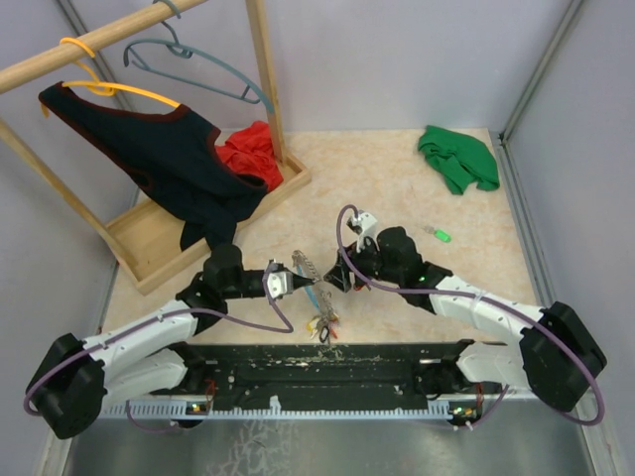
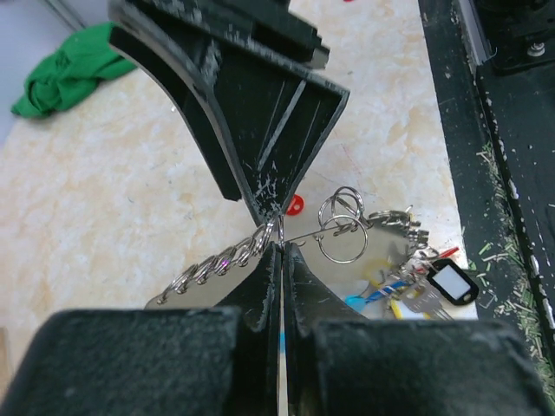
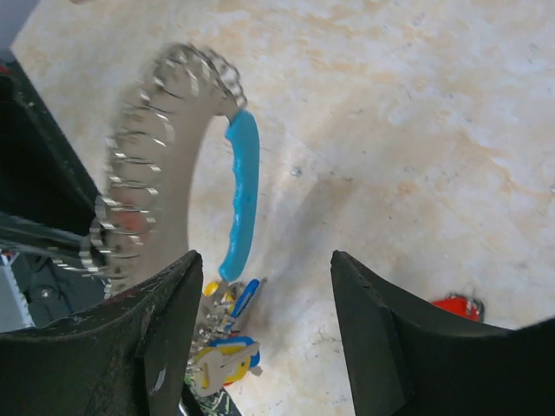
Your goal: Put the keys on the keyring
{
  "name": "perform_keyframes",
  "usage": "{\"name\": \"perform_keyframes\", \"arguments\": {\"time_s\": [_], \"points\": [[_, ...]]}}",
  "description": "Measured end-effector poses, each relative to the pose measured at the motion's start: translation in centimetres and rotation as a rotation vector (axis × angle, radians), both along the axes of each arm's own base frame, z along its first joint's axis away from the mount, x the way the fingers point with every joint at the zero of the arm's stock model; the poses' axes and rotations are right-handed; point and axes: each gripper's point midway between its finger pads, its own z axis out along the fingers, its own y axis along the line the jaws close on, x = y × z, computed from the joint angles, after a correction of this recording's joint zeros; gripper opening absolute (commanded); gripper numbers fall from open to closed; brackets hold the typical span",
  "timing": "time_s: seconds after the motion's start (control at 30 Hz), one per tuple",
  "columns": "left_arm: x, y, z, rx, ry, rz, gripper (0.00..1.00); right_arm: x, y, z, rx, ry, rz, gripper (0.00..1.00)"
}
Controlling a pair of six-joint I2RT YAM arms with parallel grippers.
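Observation:
The keyring [image 1: 310, 273] is a silvery coiled loop [image 3: 139, 165] with a light-blue segment [image 3: 241, 191]. Its cluster of blue and yellow tags [image 3: 221, 355] hangs toward the table's near edge. My left gripper [image 1: 295, 281] is shut on the loop's wire, the fingertips [image 2: 270, 260] pinched together on it [image 2: 217, 260]. My right gripper [image 1: 338, 278] stands open just right of the loop, nothing between its fingers [image 3: 364, 295]. A red-headed key [image 3: 457, 305] lies on the table under the right finger and shows again beyond the left fingertips [image 2: 296, 204]. A green-headed key [image 1: 441, 235] lies to the right, apart from both grippers.
A green cloth [image 1: 456, 159] lies at the back right. At the back left, a wooden rack [image 1: 260, 69] carries hangers and a black garment [image 1: 169, 159], with a red cloth [image 1: 253, 149] on its base. The black rail [image 1: 327, 362] runs along the near edge.

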Motion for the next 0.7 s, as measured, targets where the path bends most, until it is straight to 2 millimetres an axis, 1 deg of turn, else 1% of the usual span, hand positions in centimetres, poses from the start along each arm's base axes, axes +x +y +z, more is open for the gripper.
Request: {"name": "perform_keyframes", "arguments": {"time_s": [0.17,0.23,0.33,0.5,0.6,0.7], "points": [[0.0,-0.1,1.4,-0.033,-0.077,-0.016,0.00,0.6,-1.5,-1.5,-0.054,0.045,-0.055,0.59],[0.1,-0.1,1.6,-0.036,-0.098,-0.017,0.00,0.7,-1.8,-1.8,-0.069,0.046,-0.062,0.59],[0.1,0.0,1.3,-0.036,-0.120,-0.018,0.00,0.7,-2.3,-2.3,-0.102,0.041,-0.066,0.58],[-0.1,0.6,-0.2,-0.030,-0.131,0.002,0.00,0.9,-3.7,-3.5,-0.179,0.034,-0.099,0.49],[0.4,0.7,0.0,-0.041,-0.145,0.032,0.00,1.3,-4.6,-4.1,-0.226,0.031,-0.135,0.43],[1.2,0.8,0.5,-0.055,-0.151,0.076,0.00,1.6,-5.2,-4.6,-0.258,0.029,-0.166,0.39]]}}
